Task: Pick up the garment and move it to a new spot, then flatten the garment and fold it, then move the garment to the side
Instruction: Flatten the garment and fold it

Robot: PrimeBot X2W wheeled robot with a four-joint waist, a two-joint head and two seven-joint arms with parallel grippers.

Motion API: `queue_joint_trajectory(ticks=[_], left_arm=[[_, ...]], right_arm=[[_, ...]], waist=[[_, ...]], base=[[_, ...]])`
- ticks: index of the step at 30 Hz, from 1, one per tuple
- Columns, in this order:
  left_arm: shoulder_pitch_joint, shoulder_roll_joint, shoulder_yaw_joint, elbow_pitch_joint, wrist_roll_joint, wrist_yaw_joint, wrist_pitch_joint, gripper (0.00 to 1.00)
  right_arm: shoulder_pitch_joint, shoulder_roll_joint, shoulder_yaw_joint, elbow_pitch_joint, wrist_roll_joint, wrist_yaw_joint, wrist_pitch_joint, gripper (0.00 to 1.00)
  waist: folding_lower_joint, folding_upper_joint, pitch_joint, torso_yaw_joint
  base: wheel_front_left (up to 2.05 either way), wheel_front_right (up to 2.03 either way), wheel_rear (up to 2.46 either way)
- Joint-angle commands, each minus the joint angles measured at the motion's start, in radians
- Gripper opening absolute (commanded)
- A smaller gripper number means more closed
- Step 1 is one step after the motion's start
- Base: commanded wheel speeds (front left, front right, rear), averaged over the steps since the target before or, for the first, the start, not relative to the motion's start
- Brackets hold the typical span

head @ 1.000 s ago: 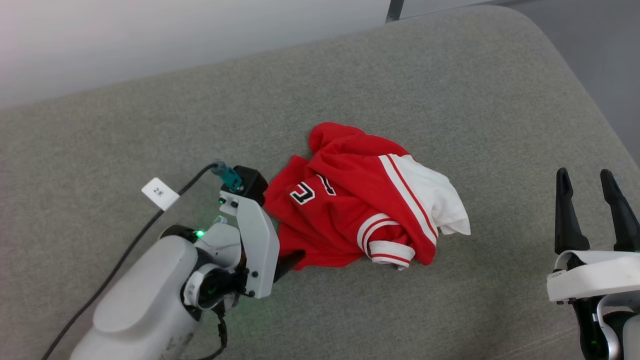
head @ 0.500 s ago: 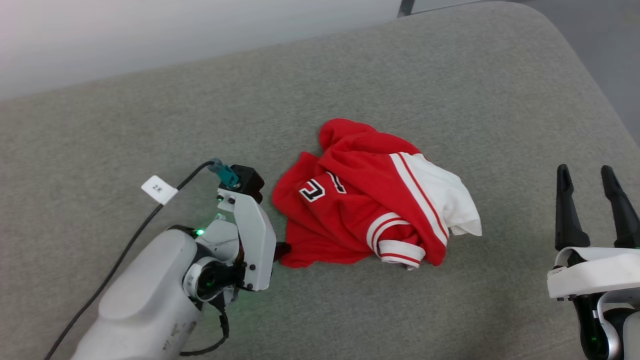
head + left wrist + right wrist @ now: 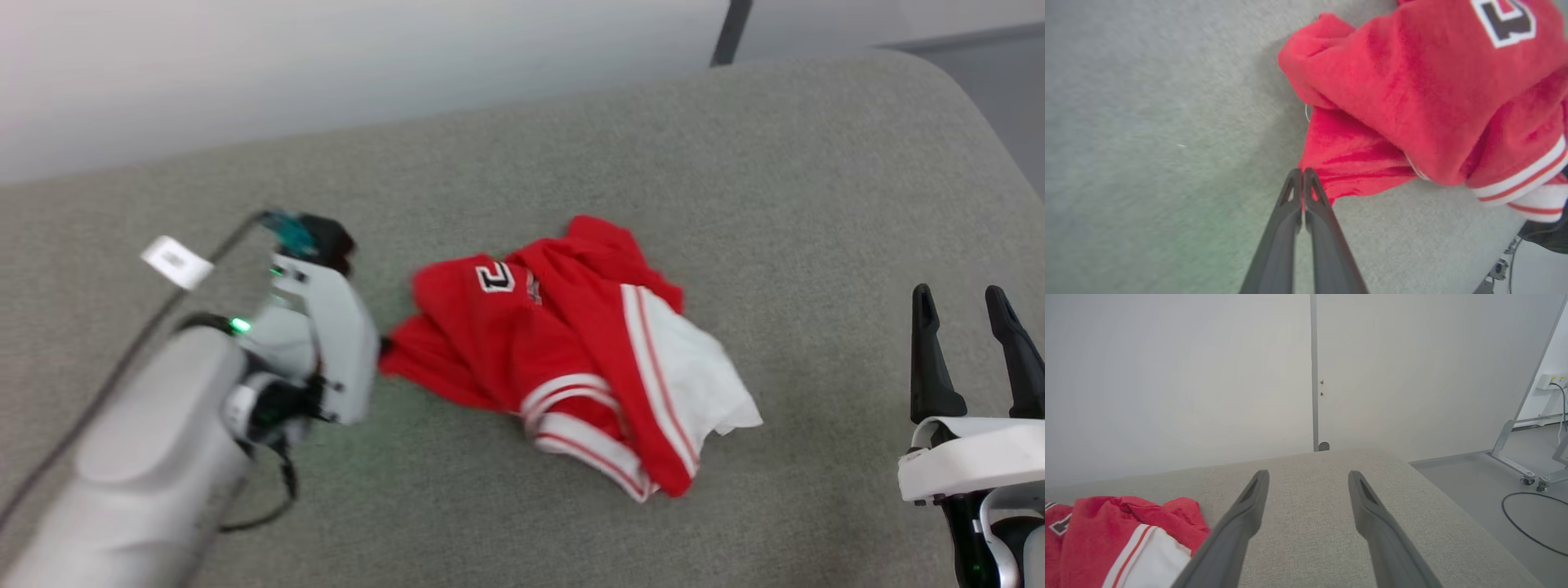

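Red cloth is in the pinch: your left gripper has both fingers pressed together on a corner of the garment, low over the left half of the grey cushion. In the left wrist view the fabric draws to a point right at the fingertips, so I judge the grab as made. The rest of the garment lies crumpled near the middle of the cushion, bunched on itself, with a white sleeve and striped trim on top and one black character showing. It looks stretched toward your grip, but the bulk rests on the cushion, so I would not call it picked up yet. Your right gripper hangs over the cushion's right side, fingers spread with nothing between them. You're at the very start: the grip is on, the lift and carry to a new spot are to come. After that, everything is left: spreading it flat, folding it, and setting it to the side of the cushion.
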Motion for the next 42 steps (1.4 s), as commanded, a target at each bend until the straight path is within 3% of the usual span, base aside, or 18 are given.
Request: queue_joint_trajectory(ticks=[1, 12, 23, 24, 25, 26, 27, 28, 37, 42], left_arm=[[-0.012, 0.012, 0.003, 0.004, 0.013, -0.004, -0.007, 0.0], [-0.104, 0.128, -0.021, 0.102, 0.138, -0.022, -0.112, 0.0], [-0.071, 0.064, -0.032, 0.272, 0.101, -0.031, -0.188, 0.0], [-0.071, 0.056, -0.031, 0.281, 0.095, -0.032, -0.195, 0.05], [-0.072, 0.049, -0.031, 0.289, 0.088, -0.032, -0.201, 0.36], [-0.074, 0.044, -0.033, 0.295, 0.086, -0.034, -0.206, 0.51], [-0.078, 0.042, -0.037, 0.298, 0.085, -0.035, -0.213, 0.79], [-0.083, 0.041, -0.037, 0.298, 0.081, -0.036, -0.222, 0.98], [-0.079, 0.027, -0.025, 0.259, 0.018, -0.039, -0.238, 1.0], [-0.046, 0.008, -0.011, 0.214, -0.05, -0.03, -0.165, 1.0]], right_arm=[[0.014, 0.002, 0.002, -0.005, -0.008, -0.001, 0.004, 1.0], [0.04, 0.002, 0.02, -0.039, -0.016, -0.001, 0.038, 1.0], [0.035, 0.002, 0.036, -0.043, -0.006, -0.001, 0.05, 1.0], [0.035, 0.002, 0.038, -0.042, -0.008, -0.001, 0.052, 1.0], [0.035, 0.002, 0.042, -0.041, -0.01, -0.001, 0.053, 1.0], [0.036, 0.002, 0.045, -0.04, -0.011, -0.001, 0.055, 1.0], [0.038, 0.002, 0.048, -0.04, -0.013, -0.001, 0.058, 1.0], [0.039, 0.002, 0.051, -0.039, -0.013, -0.001, 0.062, 1.0], [0.052, 0.002, 0.048, -0.044, -0.024, -0.001, 0.083, 1.0], [0.06, 0.002, 0.055, -0.05, -0.026, -0.001, 0.095, 1.0]], waist=[[0.0, 0.0, -0.02, 0.017], [0.0, 0.0, -0.035, 0.015], [0.0, 0.0, -0.017, 0.009], [0.0, 0.0, -0.019, 0.012], [0.0, 0.0, -0.02, 0.016], [0.0, 0.0, -0.024, 0.02], [0.0, 0.0, -0.027, 0.025], [0.0, 0.0, -0.032, 0.03], [0.0, 0.0, -0.078, 0.094], [0.0, 0.0, -0.097, 0.11]], base=[[0.0, 0.0, 0.0], [0.0, 0.0, 0.0], [0.0, 0.0, 0.0], [0.0, 0.0, 0.0], [0.0, 0.0, 0.0], [0.0, 0.0, 0.0], [0.0, 0.0, 0.0], [0.0, 0.0, 0.0], [0.0, 0.0, 0.0], [0.0, 0.0, 0.0]])
